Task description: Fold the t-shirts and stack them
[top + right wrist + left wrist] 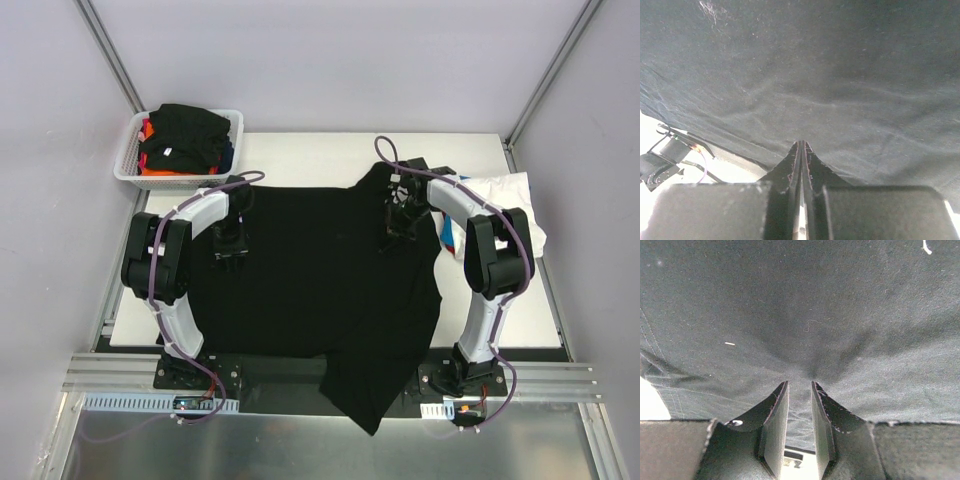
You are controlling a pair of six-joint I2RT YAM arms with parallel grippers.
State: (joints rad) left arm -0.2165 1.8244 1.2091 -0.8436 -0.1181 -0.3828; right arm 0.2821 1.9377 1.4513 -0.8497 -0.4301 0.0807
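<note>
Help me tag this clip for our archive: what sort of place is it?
Probably a robotics lab test cell, not a home: plain grey partition walls on metal posts, an aluminium rail at the near edge, and a white table with a black t-shirt and a mesh basket of clothes.

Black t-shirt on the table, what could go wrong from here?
The black t-shirt hangs over the near edge of the table, so pulling may drag it off or snag it on the arm bases. The right tool seems to pinch just the cloth's edge, which could slip free. The white shirt beside the right arm might get knocked off.
</note>
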